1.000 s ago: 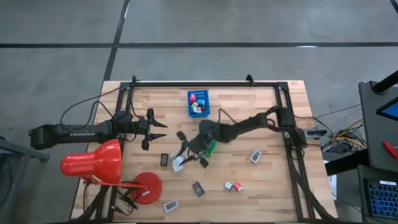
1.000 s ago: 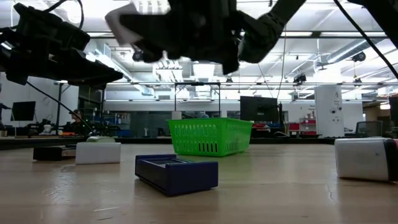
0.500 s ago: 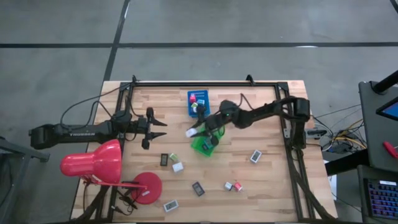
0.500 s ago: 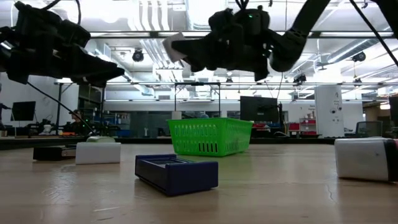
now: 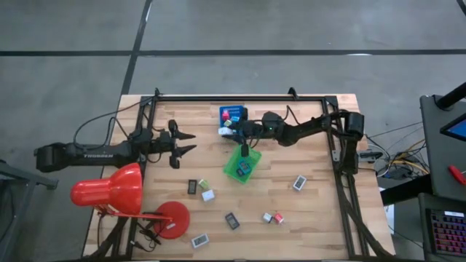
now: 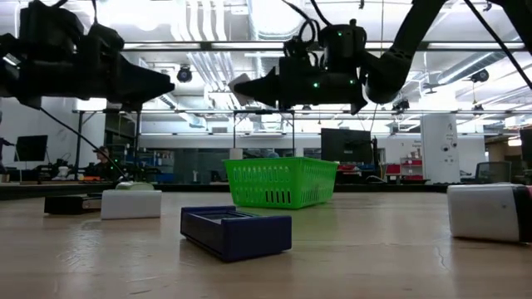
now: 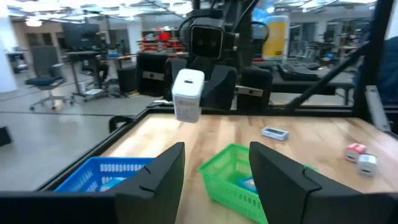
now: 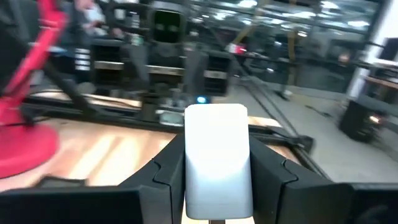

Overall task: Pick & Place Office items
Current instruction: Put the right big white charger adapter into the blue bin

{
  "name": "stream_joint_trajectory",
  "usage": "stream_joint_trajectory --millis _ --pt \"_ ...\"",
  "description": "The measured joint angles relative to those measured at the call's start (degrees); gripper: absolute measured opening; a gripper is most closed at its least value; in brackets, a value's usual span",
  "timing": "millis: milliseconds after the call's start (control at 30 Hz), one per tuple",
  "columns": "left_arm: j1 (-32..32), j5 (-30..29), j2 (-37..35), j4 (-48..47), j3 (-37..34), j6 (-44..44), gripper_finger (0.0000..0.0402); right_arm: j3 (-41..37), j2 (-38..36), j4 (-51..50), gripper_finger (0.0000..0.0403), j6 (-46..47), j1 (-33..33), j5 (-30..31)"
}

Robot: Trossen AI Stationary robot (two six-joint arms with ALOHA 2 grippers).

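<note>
Tabletop (image 5: 306, 218) of pale wooden planks carries two small rectangular baskets: a blue plastic tray (image 5: 233, 114) near the far edge and a green plastic mesh basket (image 5: 234, 169) tilted just in front of it, both holding a few small coloured pieces.

The right gripper (image 5: 231, 132) hangs in the air above the near end of the blue tray, its jaws pinching a small white rectangular block (image 8: 216, 158) between them. In the right wrist view the block fills the gap between the two dark fingers (image 8: 163, 177); in the left wrist view the same block (image 7: 188, 94) shows held up above both baskets, and in the low view it sticks out from the gripper (image 6: 249, 88), well above the green basket (image 6: 281, 183).

The left gripper (image 5: 185, 144) hovers over bare wood to the left of the baskets, its jaws spread with nothing between them.

Other office items lie loose on the wood: a dark flat piece (image 5: 192, 186) and a white cube (image 5: 208, 194) left of the green basket, a dark rectangle (image 5: 232, 220), a pair of white and pink-red cubes (image 5: 273, 217), a grey-white piece (image 5: 299, 183) to the right, and another one (image 5: 199, 239) by the near edge.

A big red desk lamp (image 5: 109, 191) stands on the near left corner.
</note>
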Motion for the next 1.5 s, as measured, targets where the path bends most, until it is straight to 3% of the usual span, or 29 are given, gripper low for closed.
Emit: stream_joint_trajectory --millis 267,800,1300,1500 --pt "0.00 -2.21 6.19 5.47 0.00 0.03 0.0184 0.77 0.04 -6.24 0.0111 0.62 -2.62 13.18" --pt "0.00 -2.28 15.99 14.06 0.00 0.45 0.0184 5.45 0.09 -23.75 0.0111 1.97 -7.10 15.07" --pt "0.00 -2.30 16.72 14.58 0.00 0.83 0.0184 11.50 0.11 -41.23 0.0111 3.42 -9.21 15.38" --pt "0.00 -2.30 16.72 14.80 0.00 0.86 0.0184 14.72 0.11 -48.57 0.0111 3.29 -11.11 12.68"
